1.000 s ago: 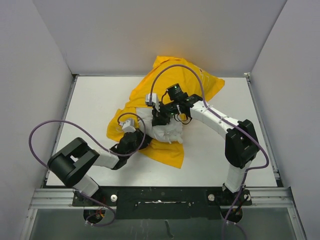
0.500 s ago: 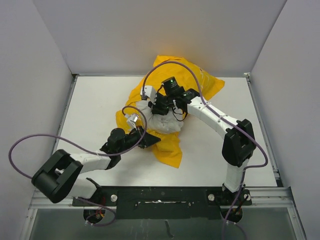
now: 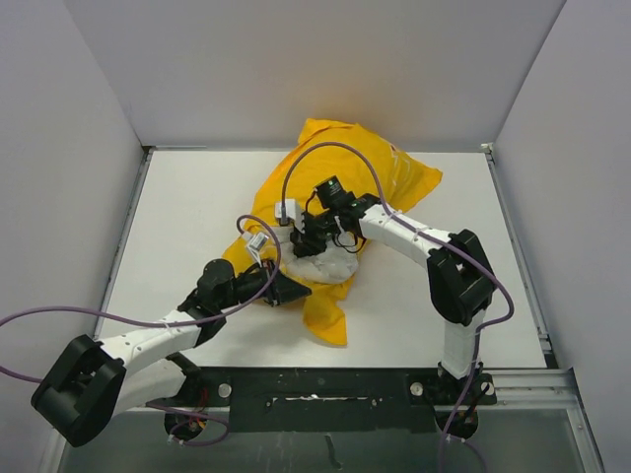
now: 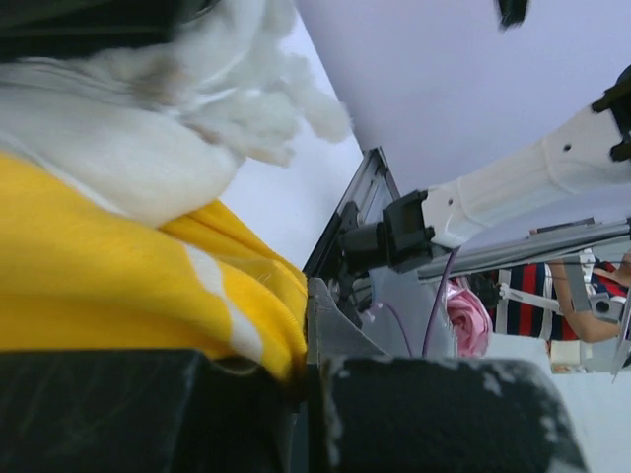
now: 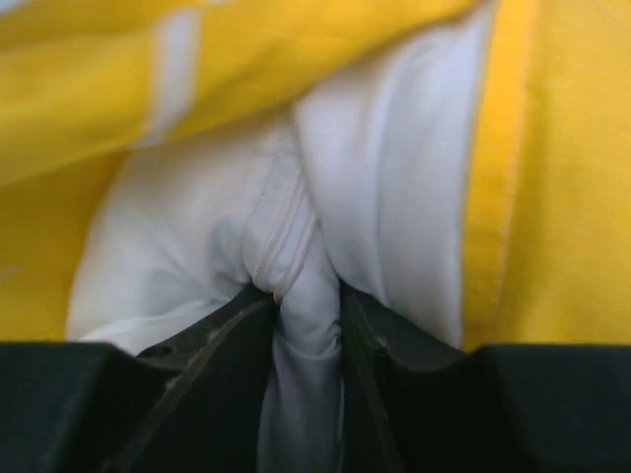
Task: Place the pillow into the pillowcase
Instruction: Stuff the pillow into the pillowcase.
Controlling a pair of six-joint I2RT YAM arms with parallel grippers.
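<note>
Overhead view: the pillowcase (image 3: pixel 335 172) lies crumpled on the table (image 3: pixel 177 207). The pillow (image 3: pixel 330 264) shows white at its near mouth, so it is judged only partly inside. The left gripper (image 3: pixel 288 289) sits at the pillowcase's near-left edge and the right gripper (image 3: pixel 308 241) sits over its mouth. This arrangement suggests one arm anchors the opening while the other feeds the stuffing in. A purple cable (image 3: pixel 335 145) arcs above the pillowcase's far half and could snag.

Left wrist view: the left gripper (image 4: pixel 306 384) has its jaws closed flat on a yellow hem of the pillowcase (image 4: pixel 118 296). The pillow (image 4: pixel 128 158) bulges just above that hem.

Right wrist view: the right gripper (image 5: pixel 306 325) has its jaws almost together, pinching a seamed fold of the pillow (image 5: pixel 375 197). The pillowcase (image 5: pixel 552 197) wraps above the fold and on both sides of it. This bunched cloth, not spread wide, is the main obstruction to further insertion.
</note>
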